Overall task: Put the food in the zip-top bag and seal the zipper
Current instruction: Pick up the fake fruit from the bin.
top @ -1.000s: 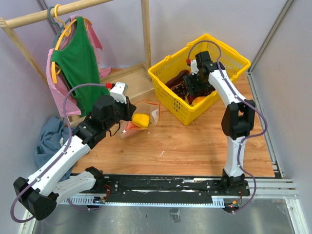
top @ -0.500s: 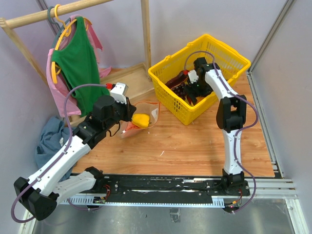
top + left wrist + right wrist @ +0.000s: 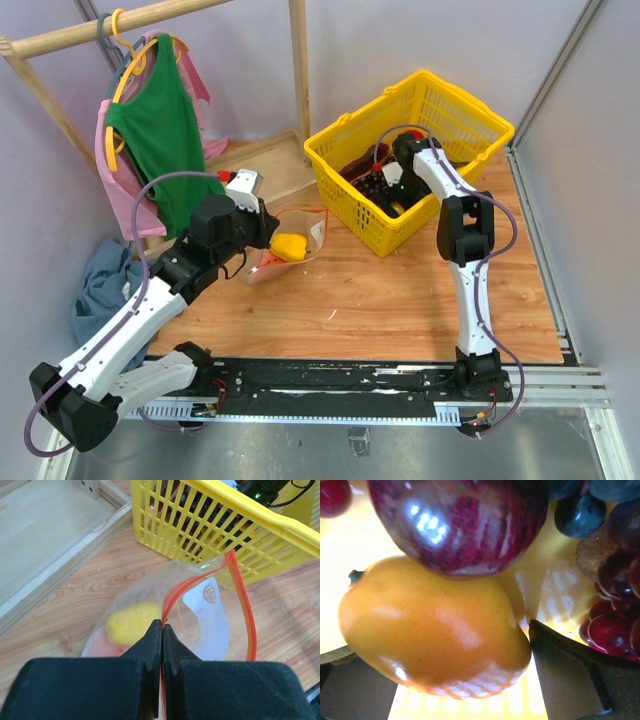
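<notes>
The zip-top bag (image 3: pixel 200 615) is clear, glossy plastic film. The surface (image 3: pixel 400 300) is matt wood grain. The basket (image 3: pixel 345 203) is yellow plastic lattice. The orange fruit (image 3: pixel 430 630) is smooth and shiny. The green garment (image 3: pixel 155 130) is soft cloth, and the rail (image 3: pixel 60 35) is bare wood.

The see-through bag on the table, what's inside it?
A yellow pepper shows through the bag, with something reddish below it, too blurred to name. The left gripper blocks the bag's near part, so anything there is hidden.
</notes>
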`<state>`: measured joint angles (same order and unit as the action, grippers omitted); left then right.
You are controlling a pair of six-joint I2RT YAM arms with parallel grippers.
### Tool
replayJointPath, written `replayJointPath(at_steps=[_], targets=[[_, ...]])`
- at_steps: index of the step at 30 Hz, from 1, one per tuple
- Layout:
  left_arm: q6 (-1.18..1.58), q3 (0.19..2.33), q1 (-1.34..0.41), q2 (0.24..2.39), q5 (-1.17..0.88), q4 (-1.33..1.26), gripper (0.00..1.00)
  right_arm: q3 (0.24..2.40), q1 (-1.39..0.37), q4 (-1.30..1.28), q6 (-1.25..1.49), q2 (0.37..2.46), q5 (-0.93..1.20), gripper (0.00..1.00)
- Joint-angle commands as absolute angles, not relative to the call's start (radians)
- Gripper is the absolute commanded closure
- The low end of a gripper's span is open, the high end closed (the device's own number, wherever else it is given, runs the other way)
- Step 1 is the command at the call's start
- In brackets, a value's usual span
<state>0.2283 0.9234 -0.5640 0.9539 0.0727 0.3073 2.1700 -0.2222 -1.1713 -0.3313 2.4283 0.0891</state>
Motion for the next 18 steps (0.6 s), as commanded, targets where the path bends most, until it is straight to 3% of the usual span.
replayJointPath(at_steps=[1,9,18], targets=[[0.216,0.917,-0.551,0.952,0.063,0.272,1.00,2.159,-0.225,-1.117,-0.313,2.377,0.177,0.00],[0.215,0.917,-0.551,0.950,0.061,0.272,1.00,2.122,-0.223,-1.029,-0.295,2.358,0.246,0.06],[0.216,0.917,-0.550,0.949,0.057,0.270,1.00,2.070,-0.224,-0.994,-0.277,2.272,0.228,0.45]])
